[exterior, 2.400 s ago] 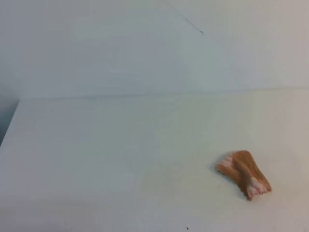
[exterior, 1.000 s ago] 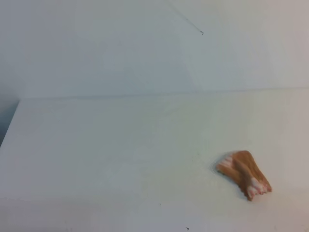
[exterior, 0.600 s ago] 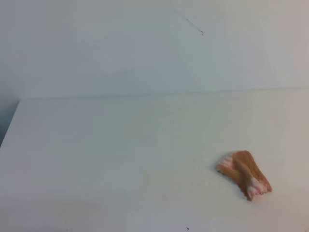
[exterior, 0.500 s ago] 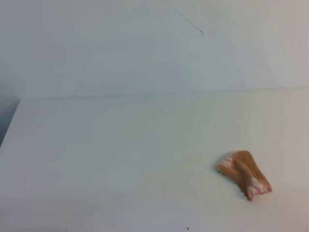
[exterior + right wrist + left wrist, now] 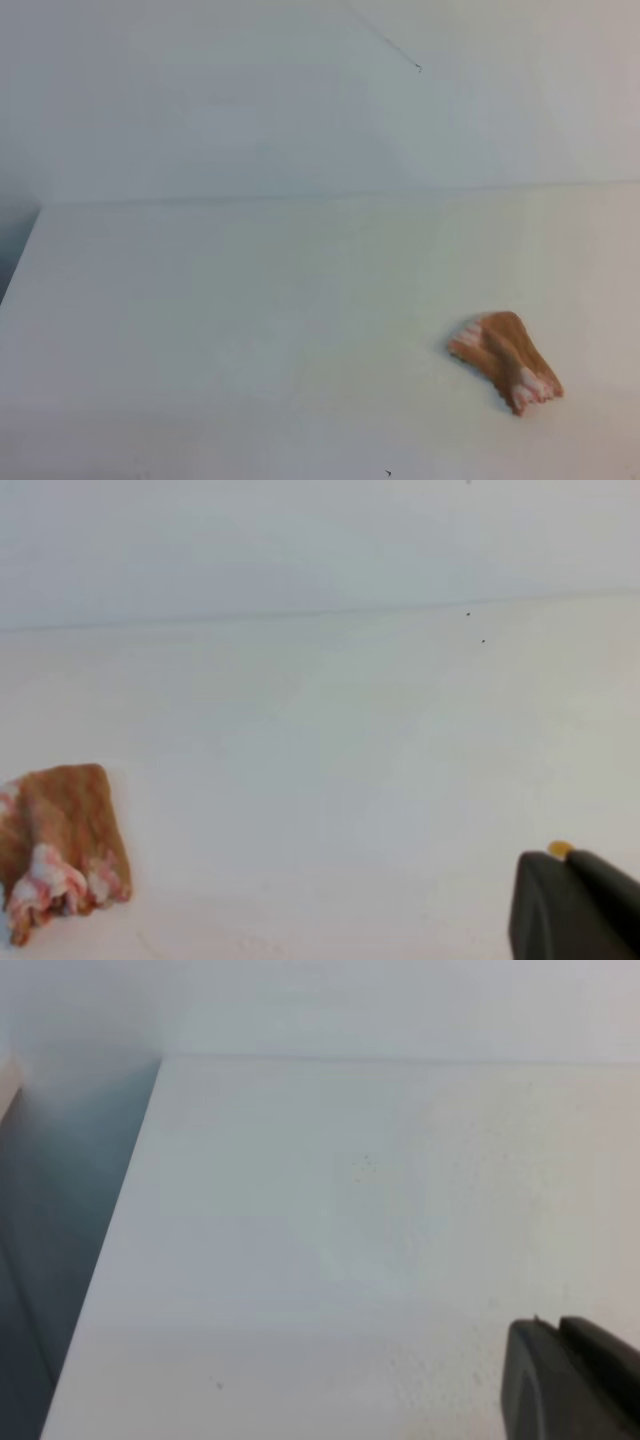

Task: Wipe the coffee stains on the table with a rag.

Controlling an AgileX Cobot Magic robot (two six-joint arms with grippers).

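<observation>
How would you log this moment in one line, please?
rag: crumpled on table, untouched | coffee stains: one small spot visible by right gripper | right gripper: shut, empty, apart from rag

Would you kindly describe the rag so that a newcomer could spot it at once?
Start from the big white table and look toward its front right part. The rag lies there crumpled, an orange-brown cloth with whitish-pink fringed edges, the largest coloured thing on the pale surface.

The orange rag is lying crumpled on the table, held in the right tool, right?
Not quite. The rag is lying crumpled on the table, but nothing holds it. In the right wrist view the right tool is shut and well apart from the cloth, and the exterior high view shows the rag alone.
</observation>
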